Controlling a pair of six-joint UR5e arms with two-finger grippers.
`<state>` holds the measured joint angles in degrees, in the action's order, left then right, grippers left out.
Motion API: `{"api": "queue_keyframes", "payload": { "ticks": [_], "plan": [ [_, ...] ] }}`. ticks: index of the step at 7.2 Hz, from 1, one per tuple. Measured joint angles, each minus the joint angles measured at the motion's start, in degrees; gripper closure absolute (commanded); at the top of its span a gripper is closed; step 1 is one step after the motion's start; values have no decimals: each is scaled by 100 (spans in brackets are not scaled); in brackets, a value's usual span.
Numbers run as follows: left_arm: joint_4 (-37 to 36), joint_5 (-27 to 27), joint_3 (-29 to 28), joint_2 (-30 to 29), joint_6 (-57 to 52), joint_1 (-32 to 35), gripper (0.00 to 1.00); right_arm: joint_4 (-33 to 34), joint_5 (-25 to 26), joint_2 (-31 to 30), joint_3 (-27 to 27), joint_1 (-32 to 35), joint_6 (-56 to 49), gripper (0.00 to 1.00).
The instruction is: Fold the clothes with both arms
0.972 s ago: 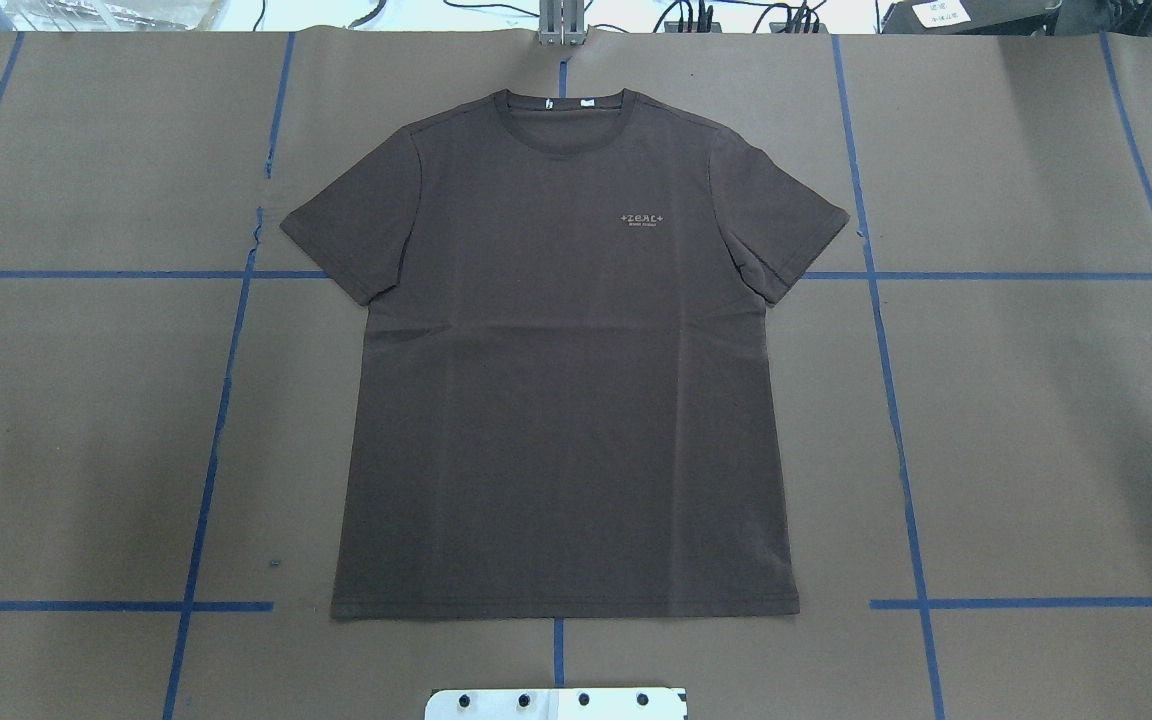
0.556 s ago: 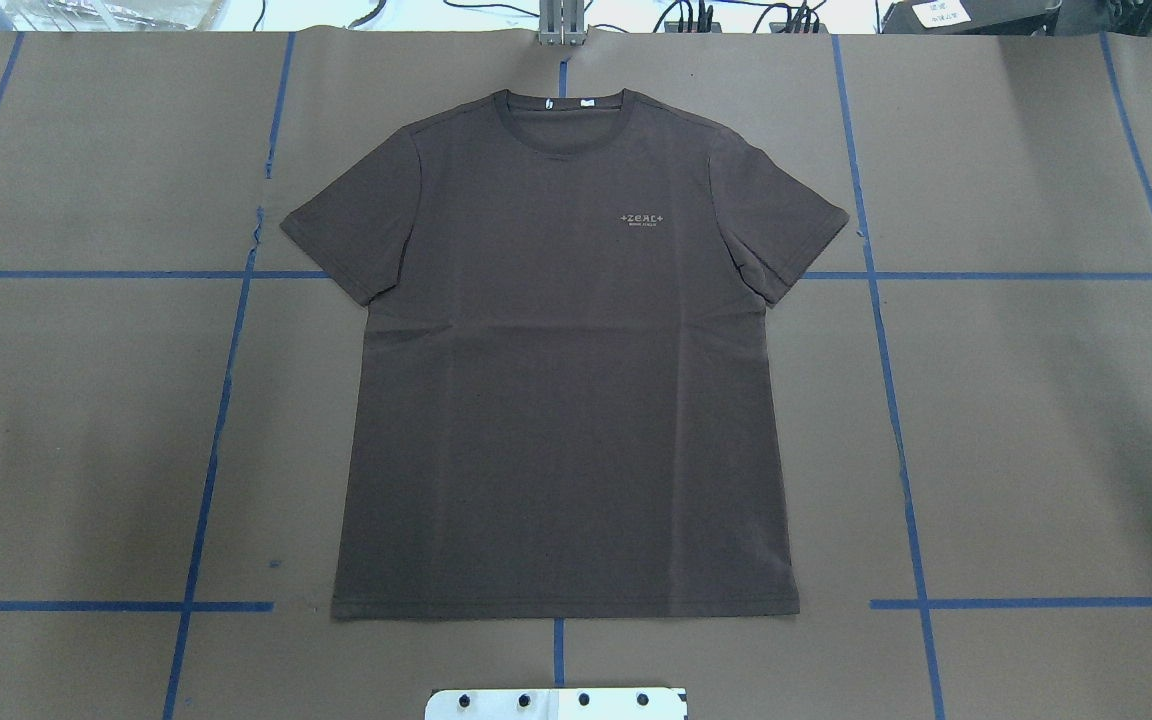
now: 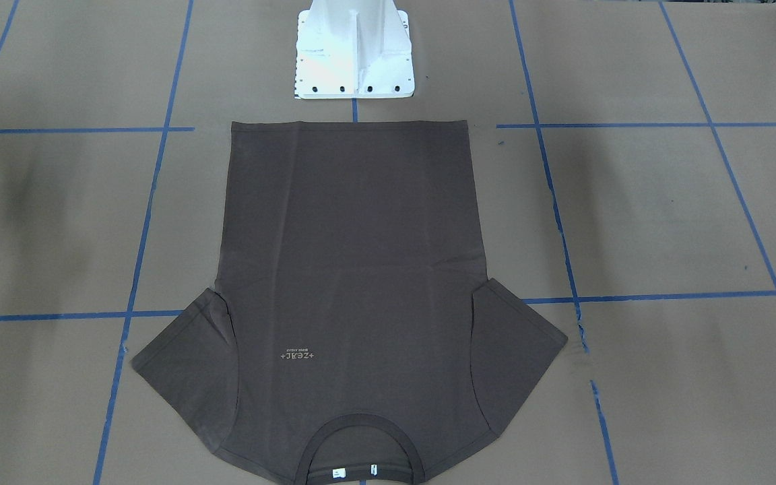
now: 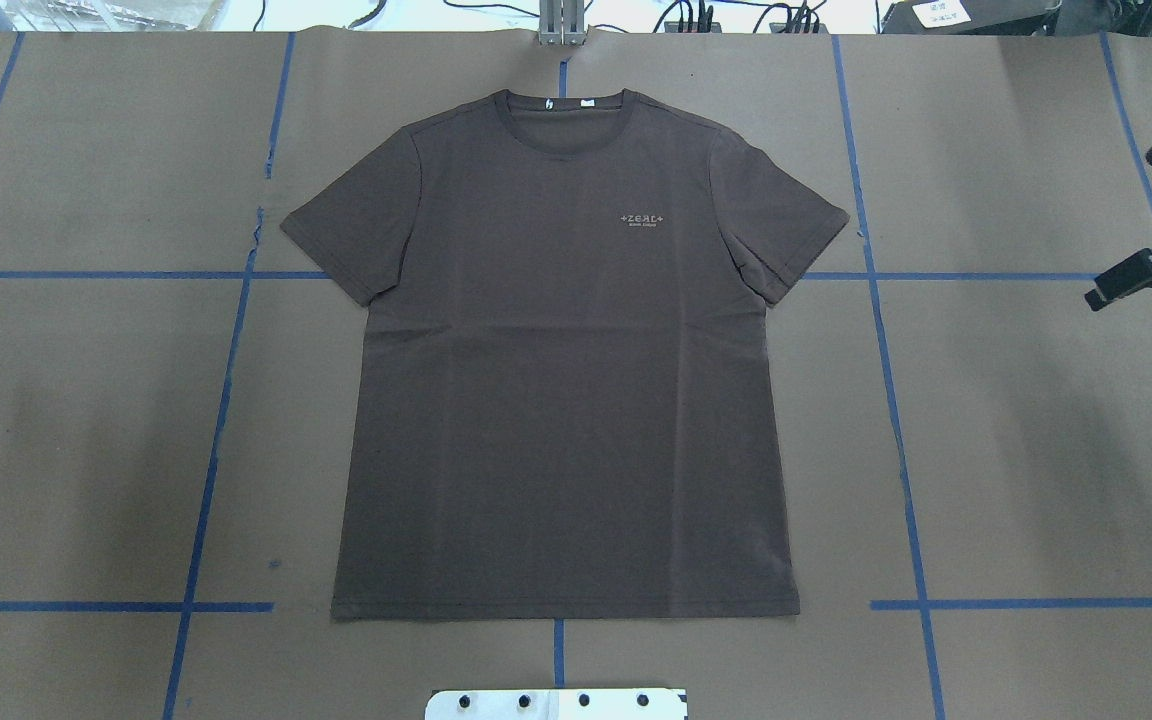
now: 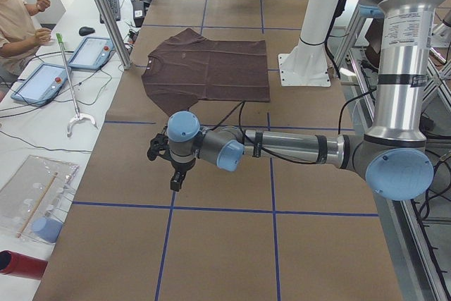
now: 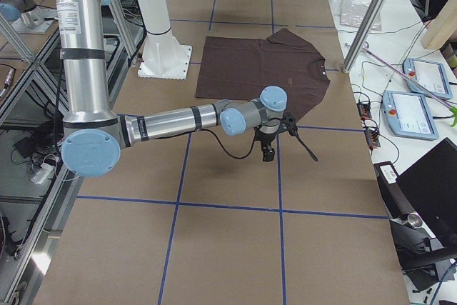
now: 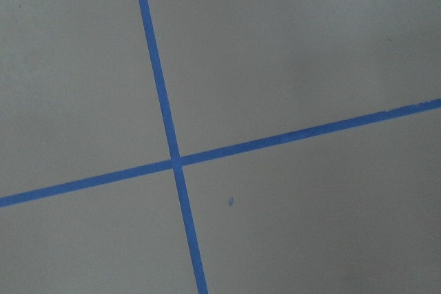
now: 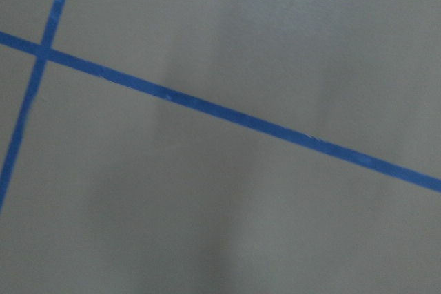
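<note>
The left gripper (image 5: 176, 181) and right gripper (image 6: 268, 153), opening impossible to tell, hover off the T-shirt (image 4: 566, 400); unequal grasps could skew the fold

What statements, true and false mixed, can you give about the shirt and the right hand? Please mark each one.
1. The T-shirt lies spread flat, unfolded. True.
2. Its collar lies next to the white pedestal. False: the hem is there; the collar is at the far side.
3. The right hand grips a sleeve. False: it is over bare table, apart from the T-shirt.
4. The chest lettering faces up. True.
</note>
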<state>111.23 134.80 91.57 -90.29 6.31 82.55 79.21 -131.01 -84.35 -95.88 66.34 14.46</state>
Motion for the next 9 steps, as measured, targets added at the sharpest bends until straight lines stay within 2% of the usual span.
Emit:
{"api": "queue_keyframes", "payload": {
  "ticks": [2,4,6,9],
  "plan": [
    [180,-3,-45,-3,44,-15,0,-409,246,1307,912,-667,1528,0],
    [199,-4,-60,-4,53,-25,0,-1590,796,2117,2003,-1100,3368,11],
    [201,-6,-87,-1,55,-34,0,-2164,1255,2454,2660,-1218,4283,22],
    [205,-1,-110,2,55,-37,0,-2249,1502,2643,2987,-1277,4549,30]
  ]
}}
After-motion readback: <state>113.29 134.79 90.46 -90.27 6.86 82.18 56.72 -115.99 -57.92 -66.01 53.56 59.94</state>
